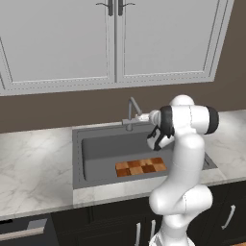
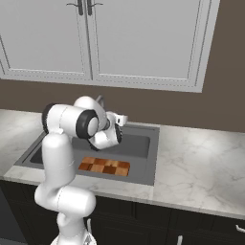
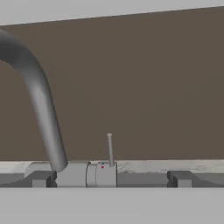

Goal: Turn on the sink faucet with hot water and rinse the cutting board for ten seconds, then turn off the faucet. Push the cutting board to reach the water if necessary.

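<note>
From the left base camera I see the gripper (image 1: pixel 143 116) held level above the rear of the sink (image 1: pixel 77 158), pointing at the sink faucet (image 1: pixel 130 114). In the hand view the two finger tips (image 3: pixel 43 179) stand at the bottom, one to either side of the faucet base, well apart from each other. I read the jaws as fully wide, with the faucet's base and lever between them in that view (no contact with the faucet that I can confirm).

The faucet's short base and its small lever (image 3: pixel 110 149) sit in the middle of the hand view. The lever stands as a thin rod rising from the base, with small red and blue marks on the body just below it. The spout curves away to the upper left of that view.

The cutting board (image 1: pixel 141 167) lies flat on the floor of the basin, toward the front wall. Its checkerboard face is up. It rests forward of the spout, apart from the gripper. In the right base view the board (image 2: pixel 105 167) sits just beside the arm's upright link.
</note>
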Tool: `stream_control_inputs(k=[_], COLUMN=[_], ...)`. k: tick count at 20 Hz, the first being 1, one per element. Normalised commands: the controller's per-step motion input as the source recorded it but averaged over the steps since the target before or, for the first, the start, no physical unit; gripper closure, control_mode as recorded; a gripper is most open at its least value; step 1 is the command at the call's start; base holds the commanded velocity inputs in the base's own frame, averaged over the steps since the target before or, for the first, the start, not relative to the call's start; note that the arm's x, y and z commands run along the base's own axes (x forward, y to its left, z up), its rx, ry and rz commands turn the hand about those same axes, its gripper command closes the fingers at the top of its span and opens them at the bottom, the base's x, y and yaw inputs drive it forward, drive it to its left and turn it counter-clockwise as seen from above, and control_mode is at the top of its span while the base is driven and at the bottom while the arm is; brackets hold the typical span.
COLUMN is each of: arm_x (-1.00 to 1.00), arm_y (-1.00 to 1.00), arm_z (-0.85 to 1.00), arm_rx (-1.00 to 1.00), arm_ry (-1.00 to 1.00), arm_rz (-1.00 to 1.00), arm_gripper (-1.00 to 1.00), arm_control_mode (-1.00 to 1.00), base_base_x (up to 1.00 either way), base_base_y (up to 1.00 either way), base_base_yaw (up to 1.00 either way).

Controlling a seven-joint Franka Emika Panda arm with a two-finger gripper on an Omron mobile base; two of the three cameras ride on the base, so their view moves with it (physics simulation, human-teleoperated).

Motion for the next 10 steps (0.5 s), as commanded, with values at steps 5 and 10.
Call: stream_control_inputs(k=[5, 10], arm_x=[0.15, 0.12], arm_y=[-0.08, -0.08], arm_z=[-0.08, -0.12], arm_rx=[0.03, 0.02], arm_ry=[-0.02, -0.03], arm_rz=[0.0, 0.0], arm_gripper=[-1.0, -1.0], arm_control_mode=[-1.0, -1.0], base_base_x=[0.0, 0.0], base_base_y=[0.0, 0.0], base_base_yaw=[0.0, 0.0])
